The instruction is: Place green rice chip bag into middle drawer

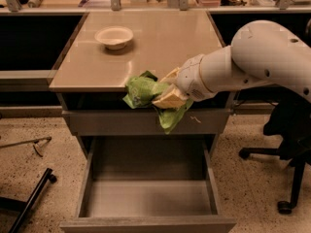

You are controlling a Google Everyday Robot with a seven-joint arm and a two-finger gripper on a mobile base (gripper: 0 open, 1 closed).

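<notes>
My gripper is clamped on the green rice chip bag, holding it at the countertop's front edge, with its tail dangling below me. Lower down, the middle drawer stands open. This looks like the carry step. Next I should move outward, descend over the drawer floor, then release.

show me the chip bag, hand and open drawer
green rice chip bag [141,90], camera view, crumpled left part
hand [166,88], camera view, between fingertips, at table [92,72] front edge
middle drawer [146,199], camera view, bare floor
</notes>
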